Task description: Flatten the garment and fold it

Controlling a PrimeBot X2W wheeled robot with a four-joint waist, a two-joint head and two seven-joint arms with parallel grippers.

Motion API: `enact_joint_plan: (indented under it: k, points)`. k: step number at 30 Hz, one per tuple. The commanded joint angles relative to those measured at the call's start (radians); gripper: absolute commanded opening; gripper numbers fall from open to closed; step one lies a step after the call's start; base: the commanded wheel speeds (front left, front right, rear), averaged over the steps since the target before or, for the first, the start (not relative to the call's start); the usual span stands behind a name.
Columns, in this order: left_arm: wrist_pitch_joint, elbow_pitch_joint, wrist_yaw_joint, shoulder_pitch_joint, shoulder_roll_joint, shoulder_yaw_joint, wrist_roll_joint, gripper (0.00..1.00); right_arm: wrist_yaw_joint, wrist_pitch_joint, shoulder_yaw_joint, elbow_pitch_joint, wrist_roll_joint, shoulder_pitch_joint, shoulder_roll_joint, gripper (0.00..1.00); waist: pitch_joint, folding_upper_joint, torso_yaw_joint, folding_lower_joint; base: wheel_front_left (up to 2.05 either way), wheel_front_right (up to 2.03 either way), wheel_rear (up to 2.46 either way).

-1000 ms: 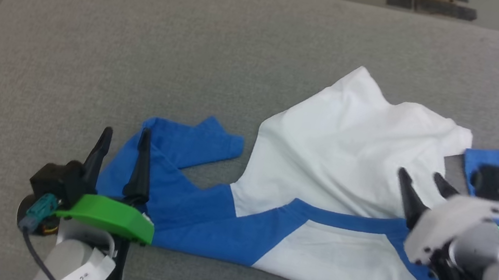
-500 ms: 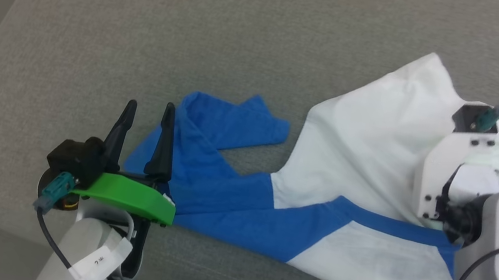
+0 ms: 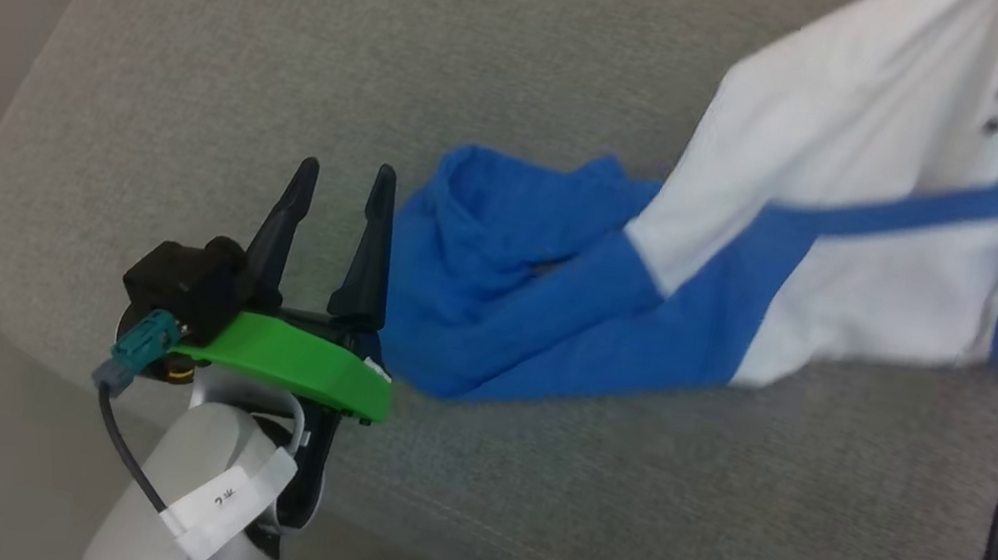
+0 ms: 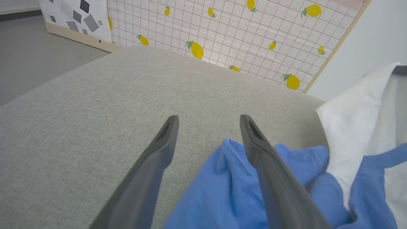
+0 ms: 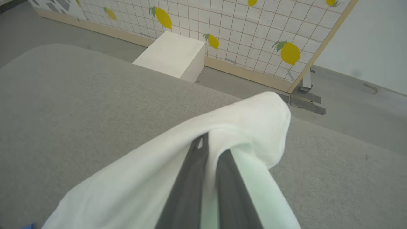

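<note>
On the grey cushion point(image 3: 537, 53), the garment point(image 3: 833, 164) stretches from the near left to the far right, its white body drawn up toward the far right. The right gripper point(image 5: 213, 148) has its two fingers pinched together, with a fold of white cloth caught between them and draped over them. The bunched blue sleeve point(image 3: 496, 300) lies on the cushion just right of the left gripper point(image 3: 346, 168), which stands near the cushion's left corner with its fingers spread wide and grips nothing. Seen from its wrist, its right finger crosses over the blue folds and its left finger over bare upholstery. Beyond the cushion's far edge stand a lemon-printed grid panel point(image 4: 222, 28) and a white box point(image 5: 173, 57) on the grey floor point(image 5: 349, 105).
</note>
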Motion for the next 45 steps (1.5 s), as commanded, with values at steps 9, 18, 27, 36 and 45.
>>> enact_joint_plan:
  k: [9, 18, 27, 36, 45]
  points:
    - [-0.008, -0.006, 0.021, -0.019, -0.002, -0.004, -0.013, 1.00, -0.002, -0.101, -0.102, 0.183, -0.051, -0.085, -0.007, 1.00, 0.038, 0.0000, 0.032, -0.0002, 0.00, 0.00, 0.00]
    - [-0.008, 0.019, 0.001, 0.028, -0.002, 0.038, 0.041, 1.00, -0.002, -0.330, 0.065, 0.081, 0.198, 0.160, -0.007, 1.00, -0.072, 0.0000, -0.085, -0.0002, 0.00, 0.00, 0.00]
    - [-0.008, 0.046, -0.038, 0.058, 0.003, 0.059, 0.107, 1.00, -0.002, -0.530, 0.148, -0.322, 0.296, 0.611, -0.044, 1.00, -0.177, 0.0000, -0.235, -0.0002, 0.00, 0.00, 0.00]
    - [0.089, 0.137, -0.089, -0.039, 0.004, -0.025, 0.100, 1.00, -0.002, -0.573, 0.095, -0.514, 0.291, 0.887, 0.011, 1.00, -0.202, 0.0000, -0.358, -0.0002, 0.00, 0.00, 0.00]
    - [0.369, 0.326, -0.081, -0.238, 0.001, -0.049, 0.001, 1.00, -0.002, -0.582, 0.137, -0.536, 0.357, 0.922, 0.015, 1.00, -0.149, 0.0000, -0.445, -0.0002, 0.00, 0.00, 0.00]
